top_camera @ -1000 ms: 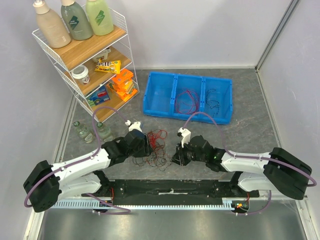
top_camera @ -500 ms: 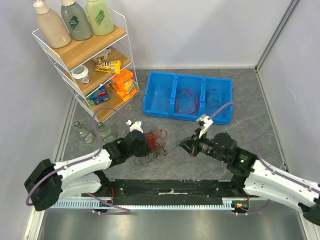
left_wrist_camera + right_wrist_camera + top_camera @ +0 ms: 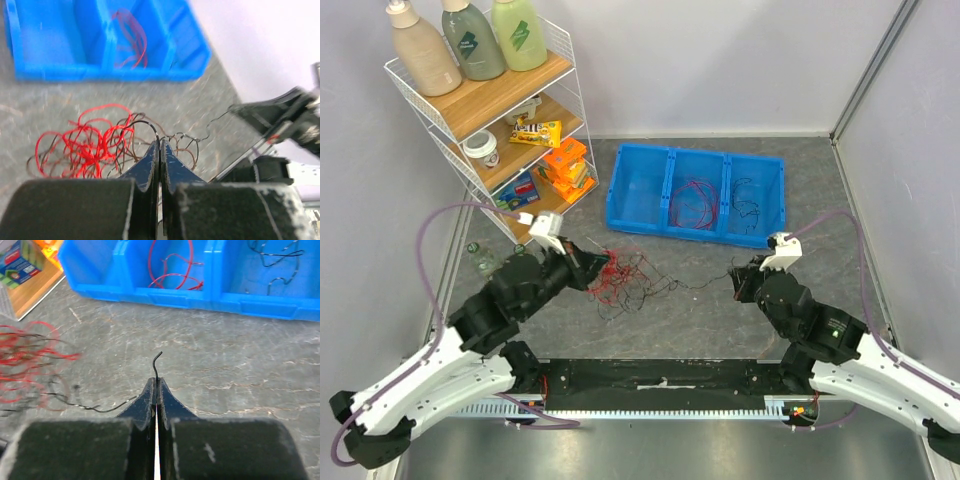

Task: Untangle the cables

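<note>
Two grippers, both with fingers pressed together. The left gripper (image 3: 159, 148) pinches a black loop rising from the red-and-black clump of cables (image 3: 623, 278), which hangs above the grey table (image 3: 705, 315) between the arms, nearer the left one. The right gripper (image 3: 156, 386) clamps a single black wire (image 3: 157, 365) whose free end curls up past the fingertips and whose length trails left toward the clump. Behind, a blue bin (image 3: 665, 226) holds red wires (image 3: 692, 206) in its middle compartment and black wires (image 3: 748, 200) in the right one.
</note>
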{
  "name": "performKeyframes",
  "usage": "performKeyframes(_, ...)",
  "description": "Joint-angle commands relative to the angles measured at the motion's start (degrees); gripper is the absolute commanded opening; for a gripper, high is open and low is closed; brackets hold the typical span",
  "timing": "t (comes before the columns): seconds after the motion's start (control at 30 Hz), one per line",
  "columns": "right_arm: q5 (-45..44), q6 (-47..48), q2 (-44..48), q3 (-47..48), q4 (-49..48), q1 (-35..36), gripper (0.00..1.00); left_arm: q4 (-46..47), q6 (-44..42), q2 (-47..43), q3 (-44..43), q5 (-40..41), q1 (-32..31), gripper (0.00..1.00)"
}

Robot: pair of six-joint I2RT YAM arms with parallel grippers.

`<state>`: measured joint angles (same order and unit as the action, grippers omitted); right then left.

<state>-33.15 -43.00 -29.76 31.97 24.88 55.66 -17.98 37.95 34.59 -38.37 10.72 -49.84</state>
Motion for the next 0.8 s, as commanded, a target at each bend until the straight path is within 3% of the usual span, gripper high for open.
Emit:
performKeyframes(0.0,-8.95,-2.27,2.33,1.95,3.77,0.24,0.00,-5.13,-9.65,-1.45,-10.13,2.81,0.19,0.02)
performKeyframes(0.13,-9.05,2.21,3.39,2.75,2.46,0.24,0.00,-5.14,-10.88,-2.94,-13.39,0.80,0.19,0.02)
performKeyframes(0.3,-1.86,2.04,-4.50,-0.05,-0.44,0.24,0.00,-1.54,-7.55,-2.16,-14.19,-7.90,0.27,0.02)
performKeyframes(0.37,4.46,2.83,-9.68,-1.73,-3.69,0.24,0.06,-1.36,-5.45,-0.15,-14.28,-9.40,0.19,0.02)
performKeyframes(0.43,8.95,4.23,-15.65,-1.30,-4.58,0.24,0.18,-2.32,-2.55,3.09,-14.19,-10.36,0.19,0.02)
performKeyframes(0.5,10.73,5.29,-19.44,-0.07,-4.58,0.24,0.29,-1.63,-0.43,8.10,-12.70,-15.26,0.19,0.02)
performKeyframes(0.63,11.08,7.14,-19.82,1.96,-4.49,0.15,0.38,-1.18,-2.35,17.69,-9.63,-21.09,0.19,0.04)
performKeyframes(0.73,11.00,8.55,-16.75,1.96,-4.49,0.24,0.45,-2.67,-2.80,19.99,-7.16,-17.06,0.19,0.42)
performKeyframes(0.77,11.08,8.81,-16.21,1.61,-4.49,0.24,0.48,-2.94,-2.62,19.47,-6.03,-16.00,0.19,0.72)
